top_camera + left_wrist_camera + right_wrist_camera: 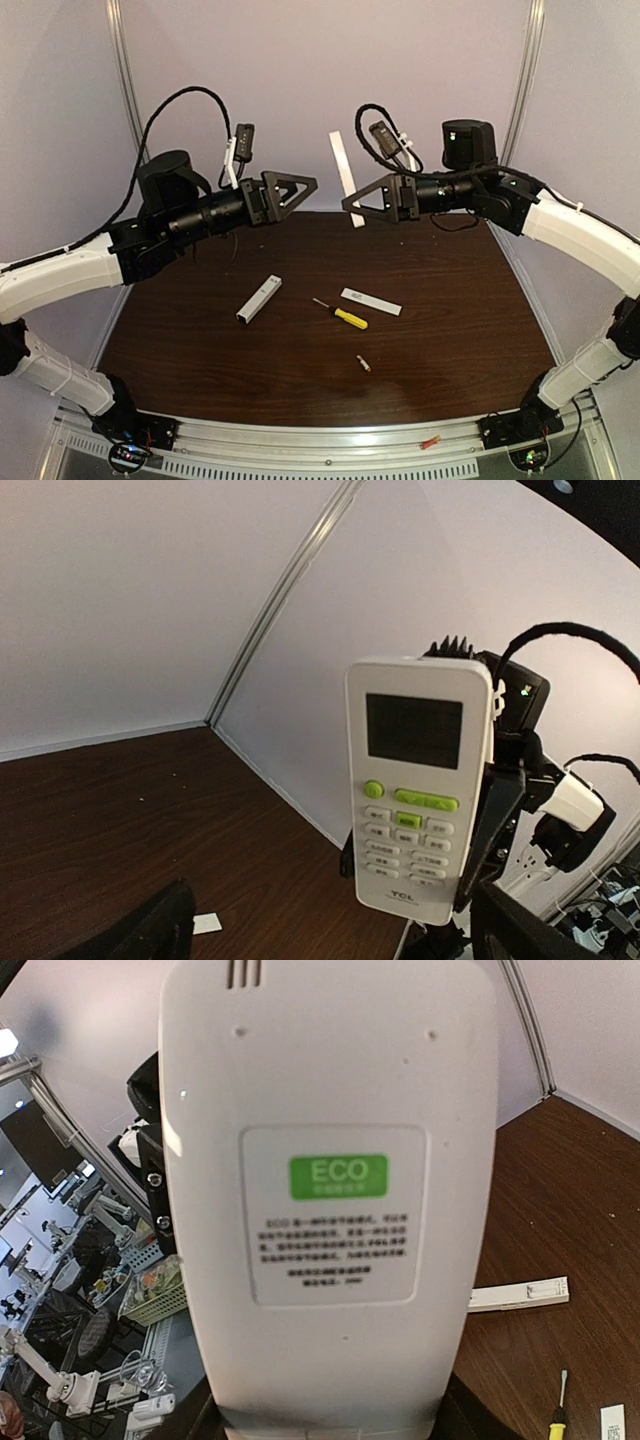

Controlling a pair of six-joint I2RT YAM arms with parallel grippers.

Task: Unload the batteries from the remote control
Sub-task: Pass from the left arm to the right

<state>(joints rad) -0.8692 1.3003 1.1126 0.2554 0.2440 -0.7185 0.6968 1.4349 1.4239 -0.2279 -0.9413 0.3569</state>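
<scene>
My right gripper (355, 208) is shut on the lower end of a white remote control (343, 172) and holds it upright, high above the table's far side. The right wrist view shows its back (330, 1190) with a green ECO label. The left wrist view shows its screen and buttons (415, 790). My left gripper (308, 186) is open and empty, level with the remote and a short way to its left, pointing at it. One tiny battery (363, 363) lies on the table, front centre. Any other batteries are hidden.
A yellow-handled screwdriver (341, 314) lies mid-table, with a small white cover (371, 301) just right of it and a slim white bar-shaped device (259, 298) to its left. A small red item (430, 440) sits on the front rail.
</scene>
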